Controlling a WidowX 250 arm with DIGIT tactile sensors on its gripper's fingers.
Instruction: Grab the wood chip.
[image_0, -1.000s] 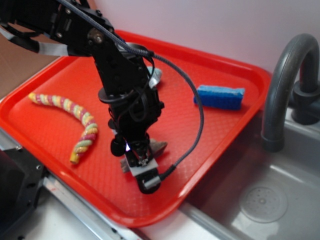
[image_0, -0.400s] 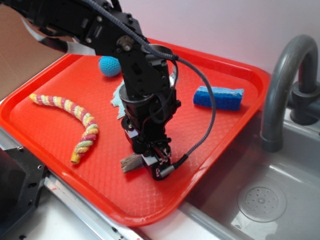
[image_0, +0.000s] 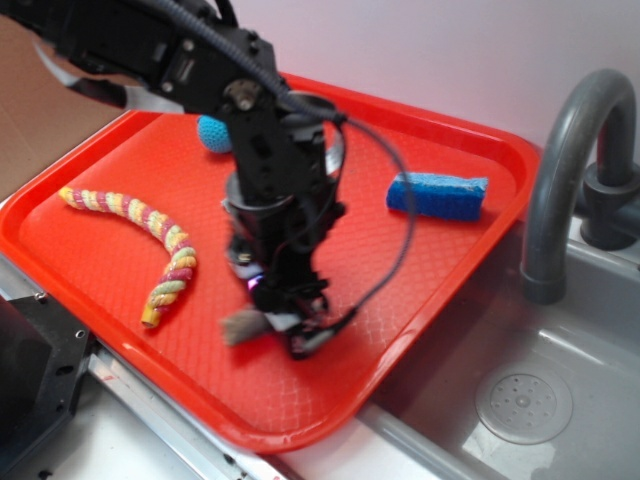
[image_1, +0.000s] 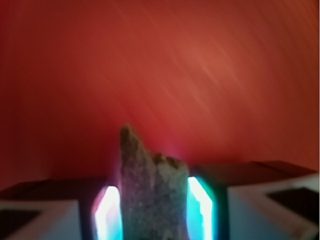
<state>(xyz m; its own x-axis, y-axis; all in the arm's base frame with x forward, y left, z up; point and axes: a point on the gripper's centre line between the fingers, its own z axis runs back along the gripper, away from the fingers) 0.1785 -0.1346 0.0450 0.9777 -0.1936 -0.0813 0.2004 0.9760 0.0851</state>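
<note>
The wood chip (image_1: 150, 190), rough brown-grey with a jagged tip, stands between my two fingers in the wrist view, both pads pressed against its sides. In the exterior view my gripper (image_0: 285, 325) points down over the front part of the red tray (image_0: 90, 250), and the chip (image_0: 240, 326) sticks out blurred to the left of the fingertips, just above the tray floor. The gripper is shut on it.
A striped twisted rope (image_0: 150, 240) lies left of the gripper. A blue ball (image_0: 212, 134) sits at the back, half behind the arm. A blue sponge (image_0: 437, 194) lies at the back right. A grey faucet (image_0: 565, 170) and sink (image_0: 520, 400) are to the right.
The arm has swung and the gripper has closed on the chip. The chip now looks blurred and shifted slightly left. The blue ball came into view behind the arm.
</note>
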